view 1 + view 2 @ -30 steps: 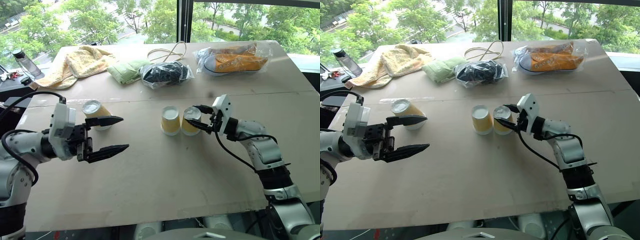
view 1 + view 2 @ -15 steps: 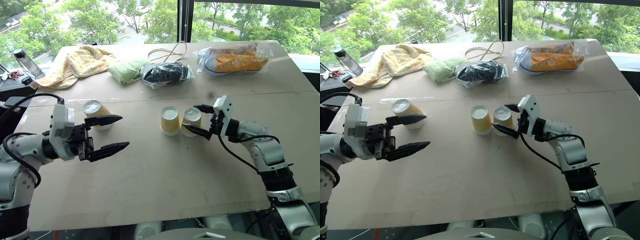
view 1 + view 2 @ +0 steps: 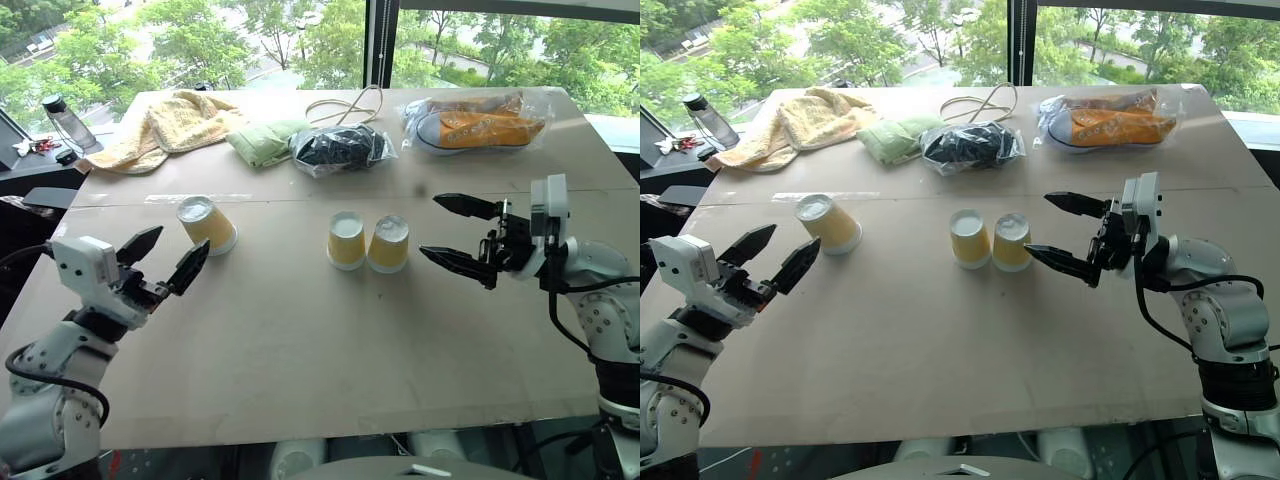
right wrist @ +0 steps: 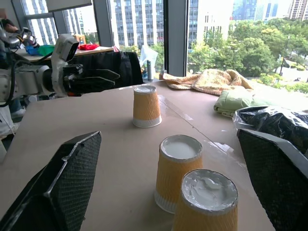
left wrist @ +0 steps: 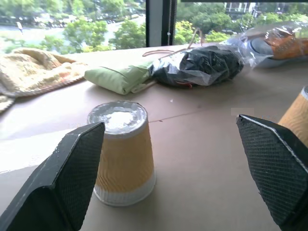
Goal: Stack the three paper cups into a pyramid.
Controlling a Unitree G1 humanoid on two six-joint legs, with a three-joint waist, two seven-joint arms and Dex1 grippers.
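Left pincer (image 3: 163, 262), spread, faces lone yellow ribbed paper cup (image 3: 207, 224), upper left: likely light, crushable; grip gently at mid-wall.

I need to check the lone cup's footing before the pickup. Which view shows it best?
The left wrist view: the lone cup stands upside down, close up, its whole rim on the table. Both eye views show it small from above; the right wrist view shows it small, beyond the cup pair.

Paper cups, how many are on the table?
3. Two paper cups stand upside down side by side mid-table; the third stands alone toward the left gripper. None stacked.
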